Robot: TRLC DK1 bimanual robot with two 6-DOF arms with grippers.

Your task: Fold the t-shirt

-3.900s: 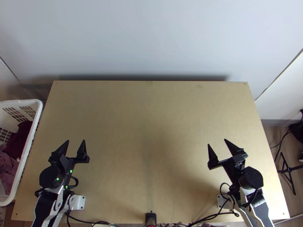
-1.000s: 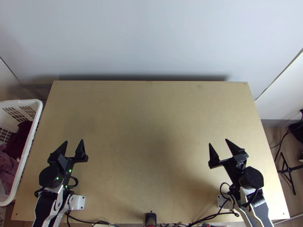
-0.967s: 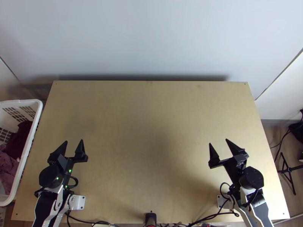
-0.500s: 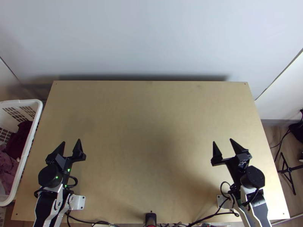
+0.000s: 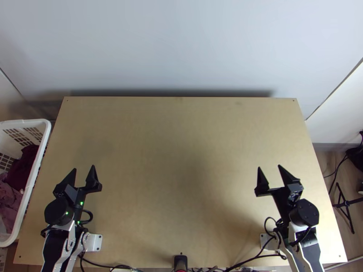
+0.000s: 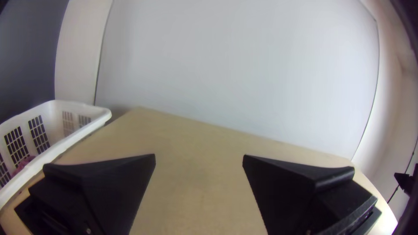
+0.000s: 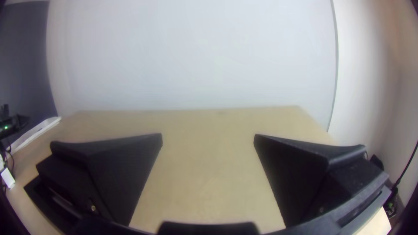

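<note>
At the left we see a white basket (image 5: 31,121) running lengthwise along the counter's (image 5: 177,145) left edge, near to far. In it lie a dark maroon cloth (image 5: 23,167) and a mauve cloth (image 5: 10,195), both bunched; we can't tell whether either is the t-shirt, nor which way it points or how its long axis runs. Next comes the left tool (image 5: 84,168), over the near left part of the counter, parted wide with a strip of wood between it and the basket; its tips point toward the far edge. Through the middle, we have a broad stretch of open wood reaching from the near edge to the far one, with a pale wall panel (image 5: 181,45) behind. The right tool (image 5: 270,167) is well apart from its partner, over the near right part, also spread wide and aimed toward the far edge, with wood between it and the right edge. Beyond that edge, we see a black stand (image 5: 345,204) on the floor.
</note>
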